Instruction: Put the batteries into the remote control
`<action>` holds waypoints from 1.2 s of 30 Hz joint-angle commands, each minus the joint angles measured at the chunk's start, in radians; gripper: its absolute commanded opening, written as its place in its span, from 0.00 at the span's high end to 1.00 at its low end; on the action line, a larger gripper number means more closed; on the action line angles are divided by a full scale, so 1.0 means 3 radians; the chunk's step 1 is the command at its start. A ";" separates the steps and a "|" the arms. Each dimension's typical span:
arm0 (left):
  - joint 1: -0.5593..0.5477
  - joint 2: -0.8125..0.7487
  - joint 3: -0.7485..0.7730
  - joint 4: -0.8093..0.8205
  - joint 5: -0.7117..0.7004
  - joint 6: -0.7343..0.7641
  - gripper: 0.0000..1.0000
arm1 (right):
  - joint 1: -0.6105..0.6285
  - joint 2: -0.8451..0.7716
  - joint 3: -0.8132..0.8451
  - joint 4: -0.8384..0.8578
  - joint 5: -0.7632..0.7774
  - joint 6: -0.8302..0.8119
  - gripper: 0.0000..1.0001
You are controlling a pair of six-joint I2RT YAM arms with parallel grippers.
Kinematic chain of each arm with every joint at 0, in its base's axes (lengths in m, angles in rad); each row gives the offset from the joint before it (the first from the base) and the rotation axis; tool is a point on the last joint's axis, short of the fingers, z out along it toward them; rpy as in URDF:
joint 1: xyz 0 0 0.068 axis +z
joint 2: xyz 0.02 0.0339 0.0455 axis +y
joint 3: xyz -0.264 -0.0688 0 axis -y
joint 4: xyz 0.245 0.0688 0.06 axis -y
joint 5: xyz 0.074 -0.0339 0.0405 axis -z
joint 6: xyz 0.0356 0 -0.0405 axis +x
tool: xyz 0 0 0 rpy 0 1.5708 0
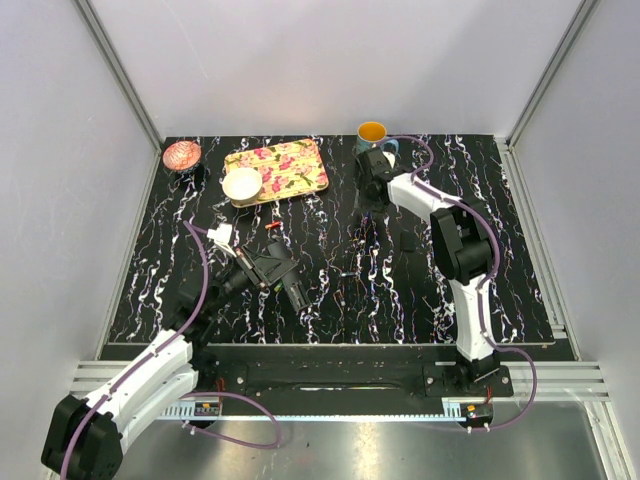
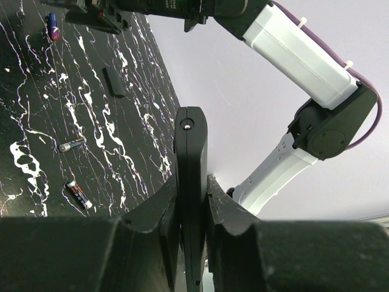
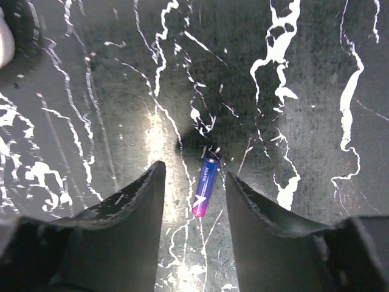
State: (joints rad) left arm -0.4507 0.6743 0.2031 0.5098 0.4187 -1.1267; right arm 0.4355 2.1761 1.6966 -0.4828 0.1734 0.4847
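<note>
My left gripper (image 1: 272,268) is shut on the black remote control (image 2: 191,140) and holds it edge-on above the table; in the left wrist view the left gripper (image 2: 191,185) clamps it on both sides. My right gripper (image 1: 371,192) is open and points down at the back of the table, next to the mug. In the right wrist view a purple-blue battery (image 3: 205,187) lies flat on the table between the fingers of my right gripper (image 3: 194,176), touching neither. It also shows in the left wrist view (image 2: 53,27). Two more batteries (image 2: 72,144) (image 2: 79,194) lie loose on the table.
A small flat black cover (image 2: 113,81) lies on the table (image 1: 520,290) beside the right arm. A mug (image 1: 372,132) stands at the back, just behind the right gripper. A floral tray (image 1: 290,165), a white bowl (image 1: 242,184) and a pink bowl (image 1: 182,155) sit at the back left.
</note>
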 commanded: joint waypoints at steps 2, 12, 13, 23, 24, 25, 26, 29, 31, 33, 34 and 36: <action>-0.0006 -0.0013 0.0013 0.0167 -0.0030 0.0008 1.00 | -0.0010 0.0094 0.0128 -0.0114 0.0056 0.0082 0.52; -0.0006 -0.0003 -0.0012 0.0192 -0.0025 -0.0008 1.00 | -0.0015 0.0176 0.0092 -0.0088 0.0056 0.0092 0.59; -0.0006 -0.0003 -0.0012 0.0187 -0.0025 -0.0013 1.00 | -0.0015 0.0186 0.0092 -0.0088 0.0056 0.0087 0.59; -0.0006 0.0012 -0.0023 0.0208 -0.0025 -0.0013 1.00 | -0.0061 0.0247 0.0082 -0.0088 0.0061 0.0036 0.80; -0.0011 0.0007 -0.0023 0.0208 -0.0025 -0.0013 1.00 | -0.0066 0.0247 0.0082 -0.0083 0.0051 0.0031 0.83; -0.0011 0.0023 -0.0028 0.0208 -0.0025 -0.0008 1.00 | -0.0066 0.0247 0.0077 -0.0093 0.0046 0.0021 0.87; -0.0006 0.0018 -0.0023 0.0218 -0.0020 -0.0013 1.00 | -0.0071 0.0247 0.0077 -0.0088 0.0046 0.0011 0.97; -0.0006 0.0028 -0.0028 0.0228 -0.0025 -0.0018 1.00 | -0.0066 0.0232 0.0056 -0.0104 0.0051 -0.0010 1.00; -0.0011 0.0033 -0.0028 0.0233 -0.0025 -0.0018 1.00 | -0.0066 0.0227 0.0041 -0.0104 0.0056 -0.0015 1.00; -0.0006 0.0043 -0.0028 0.0244 -0.0025 -0.0018 1.00 | -0.0066 0.0217 0.0036 -0.0109 0.0041 -0.0025 1.00; -0.0011 0.0048 -0.0028 0.0249 -0.0020 -0.0023 1.00 | -0.0066 0.0217 0.0031 -0.0104 0.0031 -0.0035 1.00; -0.0006 0.0053 -0.0028 0.0254 -0.0020 -0.0028 1.00 | -0.0066 0.0206 0.0041 -0.0104 -0.0020 -0.0061 1.00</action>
State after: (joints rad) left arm -0.4507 0.6865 0.2008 0.5179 0.4187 -1.1271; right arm 0.4252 2.2223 1.7012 -0.5091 0.1719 0.4904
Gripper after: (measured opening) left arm 0.222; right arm 0.448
